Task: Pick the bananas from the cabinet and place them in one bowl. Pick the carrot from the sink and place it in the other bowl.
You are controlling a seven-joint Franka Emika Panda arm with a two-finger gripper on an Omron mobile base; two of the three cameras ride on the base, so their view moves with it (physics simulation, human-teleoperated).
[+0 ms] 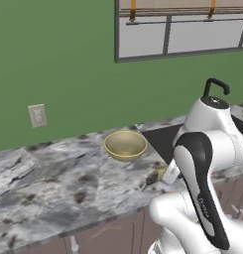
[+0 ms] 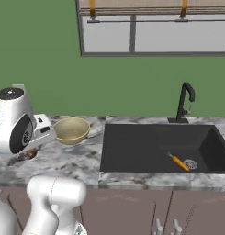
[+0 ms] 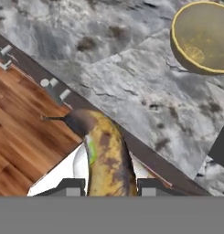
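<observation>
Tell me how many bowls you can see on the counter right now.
1. The bowl sits on the marble counter just left of the sink, near the green wall, empty. A second bowl may be hidden behind the arm or outside the frames.

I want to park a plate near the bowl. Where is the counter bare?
The marble counter is bare left of the bowl, out toward the wall outlet. It is crowded right of the bowl: the sink, holding the carrot, starts there, and the gripper carries a banana over the front edge.
</observation>
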